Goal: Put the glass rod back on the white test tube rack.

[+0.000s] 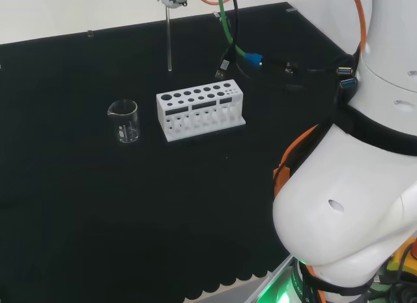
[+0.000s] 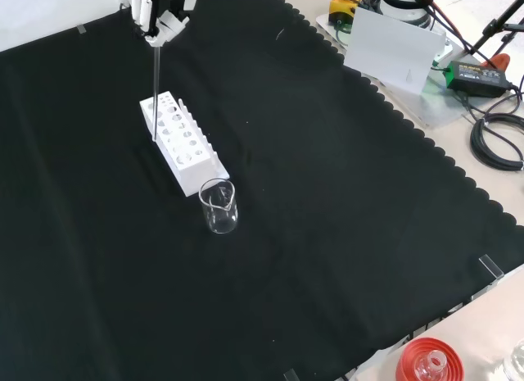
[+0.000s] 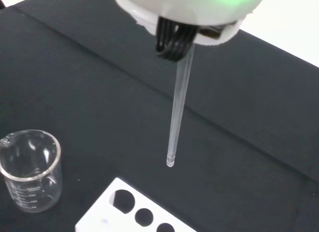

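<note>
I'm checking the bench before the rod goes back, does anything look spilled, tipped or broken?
Nothing stands out. The white test tube rack and the beaker stand upright on the cloth, no spill shows, and the hand holds the glass rod hanging whole above the rack.

In the head view, beaker (image 1: 124,121) stands left of rack (image 1: 200,111).

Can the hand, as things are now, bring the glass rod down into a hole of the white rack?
Probably yes. The hand holds the glass rod upright above the white rack, whose holes look empty. The beaker stands apart beside the rack. The rod tip seems slightly off the holes.
</note>
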`<state>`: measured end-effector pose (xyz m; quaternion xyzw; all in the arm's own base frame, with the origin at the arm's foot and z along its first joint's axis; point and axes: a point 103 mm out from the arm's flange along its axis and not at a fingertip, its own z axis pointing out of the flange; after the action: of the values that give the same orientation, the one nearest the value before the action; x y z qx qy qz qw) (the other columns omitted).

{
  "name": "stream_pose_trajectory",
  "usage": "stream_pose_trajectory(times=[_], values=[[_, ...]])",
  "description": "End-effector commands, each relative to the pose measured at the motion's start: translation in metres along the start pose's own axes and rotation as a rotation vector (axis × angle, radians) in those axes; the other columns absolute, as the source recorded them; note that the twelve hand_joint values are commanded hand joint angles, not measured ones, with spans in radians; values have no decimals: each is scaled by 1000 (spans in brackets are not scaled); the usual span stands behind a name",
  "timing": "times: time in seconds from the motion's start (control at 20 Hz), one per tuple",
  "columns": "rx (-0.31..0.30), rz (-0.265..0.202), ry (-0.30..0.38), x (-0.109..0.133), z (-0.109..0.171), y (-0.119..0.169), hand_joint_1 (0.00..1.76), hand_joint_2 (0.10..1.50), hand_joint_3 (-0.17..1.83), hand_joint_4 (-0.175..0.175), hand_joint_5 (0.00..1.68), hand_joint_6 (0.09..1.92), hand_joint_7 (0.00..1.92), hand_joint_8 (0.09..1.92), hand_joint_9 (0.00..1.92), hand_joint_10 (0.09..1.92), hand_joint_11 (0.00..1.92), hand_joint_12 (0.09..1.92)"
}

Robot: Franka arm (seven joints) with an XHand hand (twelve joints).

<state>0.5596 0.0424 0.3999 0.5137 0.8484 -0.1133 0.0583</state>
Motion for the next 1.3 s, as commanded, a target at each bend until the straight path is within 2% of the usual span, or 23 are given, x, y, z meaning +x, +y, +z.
stream_pose_trajectory(times=[0.05,1.3], values=[[1,21,3,-14,1,-7,1327,617,749,-175,1201,595,1340,839,1713,631,1618,758],[6,127,20,-75,13,-45,1327,618,746,-175,1203,590,1341,835,1714,628,1621,754]])
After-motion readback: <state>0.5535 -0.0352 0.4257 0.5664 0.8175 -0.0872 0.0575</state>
